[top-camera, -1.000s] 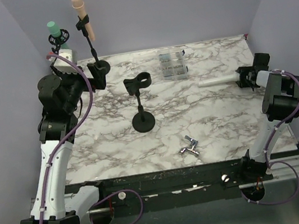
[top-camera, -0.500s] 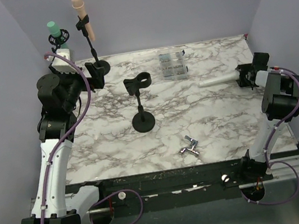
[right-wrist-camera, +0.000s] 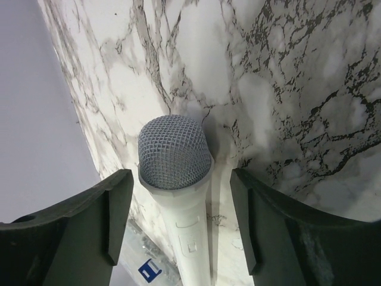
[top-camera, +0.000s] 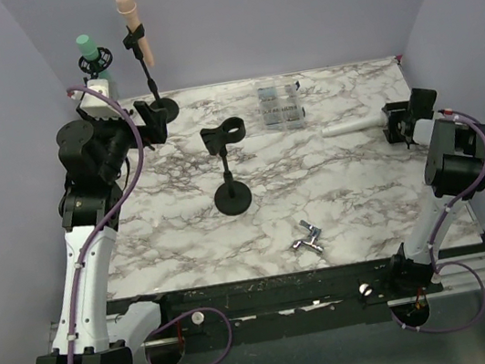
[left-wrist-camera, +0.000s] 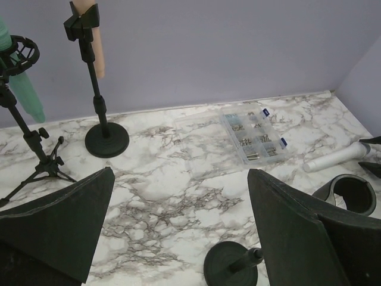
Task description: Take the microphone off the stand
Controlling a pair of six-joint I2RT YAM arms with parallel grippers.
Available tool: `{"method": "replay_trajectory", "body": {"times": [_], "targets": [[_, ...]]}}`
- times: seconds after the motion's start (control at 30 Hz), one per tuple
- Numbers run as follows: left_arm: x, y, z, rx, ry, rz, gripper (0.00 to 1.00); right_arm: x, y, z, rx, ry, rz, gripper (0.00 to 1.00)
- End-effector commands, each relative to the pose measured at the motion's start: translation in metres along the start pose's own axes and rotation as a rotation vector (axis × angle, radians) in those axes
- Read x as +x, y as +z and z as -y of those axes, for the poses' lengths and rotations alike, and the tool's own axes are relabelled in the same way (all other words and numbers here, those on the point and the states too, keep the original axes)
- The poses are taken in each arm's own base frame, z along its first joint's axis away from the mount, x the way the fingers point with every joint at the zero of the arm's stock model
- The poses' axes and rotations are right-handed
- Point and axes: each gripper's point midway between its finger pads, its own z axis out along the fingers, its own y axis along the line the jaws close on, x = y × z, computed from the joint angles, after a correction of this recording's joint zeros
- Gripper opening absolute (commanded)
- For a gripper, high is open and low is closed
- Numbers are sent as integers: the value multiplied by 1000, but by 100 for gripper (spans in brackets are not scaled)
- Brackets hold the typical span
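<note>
Microphone (right-wrist-camera: 174, 152), white with a grey mesh head, lies flat on the marble table (top-camera: 357, 205) at its far right side, off any stand. Its long axis runs left to right. The mesh head points right, into my right gripper (right-wrist-camera: 178, 179), and the tail points left toward the middle of the table. That gripper's fingers (right-wrist-camera: 113, 208) stand spread either side of the head, with a gap showing on each side, so they grip nothing. My left gripper (left-wrist-camera: 180, 176), at the far left, is spread wide and holds nothing.

Further out I count three stands. One empty black stand (top-camera: 232, 197) is in the middle of the table. One straight stand (top-camera: 152, 76) at the far left holds a peach microphone (top-camera: 127, 11). One tripod stand (top-camera: 97, 66) beside it holds a green microphone (top-camera: 88, 47). That makes three microphones in all. One clear parts box (top-camera: 280, 105) sits far centre. One small metal piece (top-camera: 308, 238) lies near centre.
</note>
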Motion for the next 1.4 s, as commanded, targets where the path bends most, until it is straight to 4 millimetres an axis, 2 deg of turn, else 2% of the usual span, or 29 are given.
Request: {"method": "replay_trajectory", "body": {"times": [0.0, 0.2, 0.3, 0.43, 0.53, 0.63, 0.7, 0.73, 0.77, 0.87, 0.97, 1.1, 1.17, 1.3, 1.37], "targets": [[-6, -2, 4, 24, -13, 21, 96, 9, 7, 70, 208, -57, 0, 77], [-5, -1, 2, 22, -15, 18, 96, 7, 2, 52, 159, -92, -6, 84], [-5, -1, 2, 25, -18, 17, 96, 7, -8, 40, 128, -107, -10, 88], [-7, -1, 6, 50, -37, 19, 96, 9, -36, 25, 75, -166, -15, 93], [-7, 0, 8, 64, -46, 18, 96, 13, -67, 10, -6, -250, -6, 96], [-4, 2, 14, 99, -61, 3, 97, 49, -98, -10, -124, -391, -97, 100], [-3, 2, 19, 130, -75, -1, 97, 84, -124, -26, -223, -495, -187, 100], [-2, 3, 21, 142, -80, -2, 98, 110, -139, -31, -286, -556, -269, 100], [-1, 4, 22, 148, -87, -4, 98, 132, -157, -44, -380, -613, -323, 100], [2, 5, 26, 167, -102, -16, 98, 206, -217, -60, -585, -762, -513, 100], [3, 6, 28, 178, -105, -14, 98, 261, -284, -72, -773, -818, -662, 100], [6, 8, 31, 188, -112, -26, 98, 307, -364, -84, -990, -821, -821, 100], [6, 7, 34, 198, -116, -27, 98, 323, -394, -87, -1057, -822, -895, 100], [6, 6, 38, 201, -102, -24, 98, 339, -429, -91, -1122, -808, -982, 100], [6, 5, 39, 204, -101, -25, 98, 348, -439, -92, -1137, -816, -990, 100]]}}
